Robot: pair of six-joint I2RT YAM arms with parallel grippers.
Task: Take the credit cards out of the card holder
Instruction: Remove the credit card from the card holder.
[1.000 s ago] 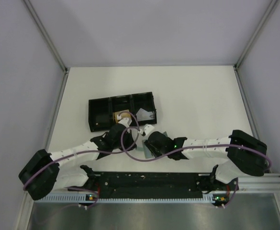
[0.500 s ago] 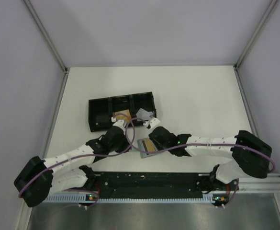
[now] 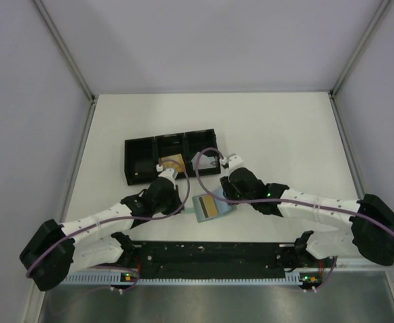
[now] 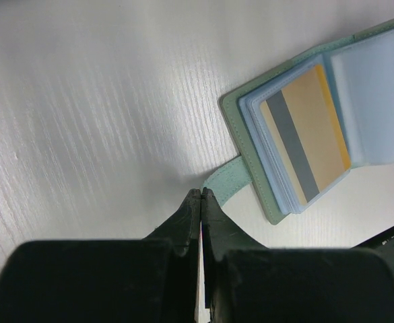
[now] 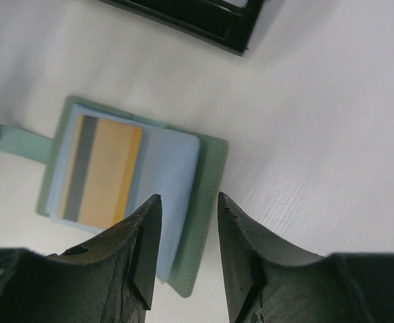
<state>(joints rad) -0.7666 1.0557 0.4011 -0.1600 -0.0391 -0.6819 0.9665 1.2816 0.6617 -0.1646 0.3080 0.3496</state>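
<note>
We see the pale green folding card holder (image 3: 200,204) lying open at lower centre of the top view, with a tan, dark-striped plastic card (image 4: 304,138) inside. Our left gripper (image 4: 201,196) is pressed together at the holder's tab, and our right gripper (image 5: 185,229) is spread above the holder.

long black three-compartment tray (image 3: 140,163), slightly askew on white table (image 3: 284,134)

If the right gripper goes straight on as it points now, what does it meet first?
Probably the card holder, at its green cover edge; the right gripper is open, depth unclear.
</note>
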